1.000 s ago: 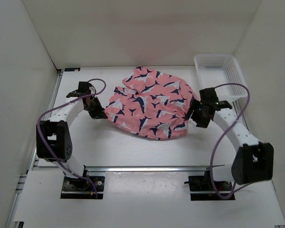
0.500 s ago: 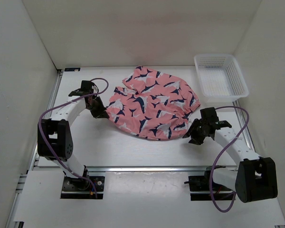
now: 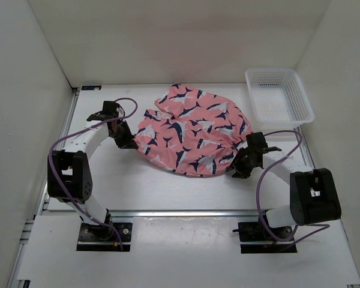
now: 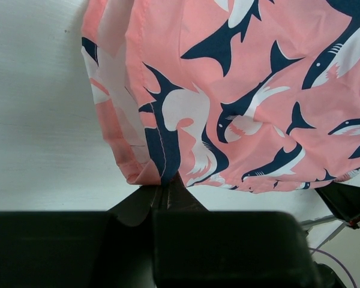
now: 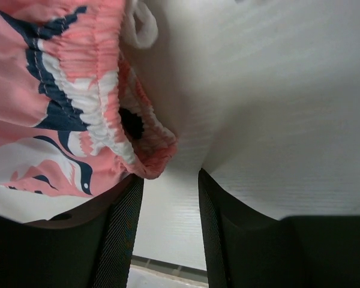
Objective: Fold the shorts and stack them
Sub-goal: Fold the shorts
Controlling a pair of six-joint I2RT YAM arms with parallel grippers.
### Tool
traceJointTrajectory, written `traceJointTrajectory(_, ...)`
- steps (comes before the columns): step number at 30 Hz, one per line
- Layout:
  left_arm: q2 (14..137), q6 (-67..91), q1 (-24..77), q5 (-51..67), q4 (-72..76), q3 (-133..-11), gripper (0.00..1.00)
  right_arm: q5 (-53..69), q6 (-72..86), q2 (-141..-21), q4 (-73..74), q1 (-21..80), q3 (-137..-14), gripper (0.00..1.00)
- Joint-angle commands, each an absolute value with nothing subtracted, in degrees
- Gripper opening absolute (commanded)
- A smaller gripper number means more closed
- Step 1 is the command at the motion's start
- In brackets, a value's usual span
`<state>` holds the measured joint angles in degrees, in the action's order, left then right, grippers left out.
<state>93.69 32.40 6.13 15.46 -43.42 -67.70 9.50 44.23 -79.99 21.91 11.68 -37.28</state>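
Note:
The salmon-pink shorts (image 3: 192, 132) with navy-and-white shark shapes lie spread and rumpled on the white table. My left gripper (image 3: 127, 143) is shut on the hem corner at the shorts' left edge; the left wrist view shows the shorts (image 4: 240, 90) and the pinched fold at the left gripper's (image 4: 162, 183) fingertips. My right gripper (image 3: 237, 167) is open and empty at the shorts' lower right edge. In the right wrist view the elastic waistband of the shorts (image 5: 102, 114) lies just beyond the right gripper's (image 5: 168, 180) left finger, with bare table between the fingers.
A white mesh basket (image 3: 278, 96) stands at the back right corner. White walls enclose the table on three sides. A purple cable (image 3: 270, 174) loops by the right arm.
My right gripper has moved off the shorts' right edge, swung down toward me, then back in to the shorts' lower right edge, open. The left gripper has kept its hold.

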Motion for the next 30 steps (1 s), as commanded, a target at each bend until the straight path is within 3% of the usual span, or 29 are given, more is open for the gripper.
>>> traceJointTrajectory(1,93.69,32.08,6.33,14.68,-43.68,-70.22,0.1,8.0,43.86,-82.17,18.55,11.95,-39.81,0.47)
traceJointTrajectory(26,95.27,32.08,6.86,14.15,-44.74,-71.81,0.1,6.6,45.53,-90.96,14.15,16.08,-46.23,0.52)
traceJointTrajectory(30,95.27,32.08,6.86,14.15,-44.74,-71.81,0.1,3.08,45.53,-94.47,14.85,18.19,-48.33,0.46)
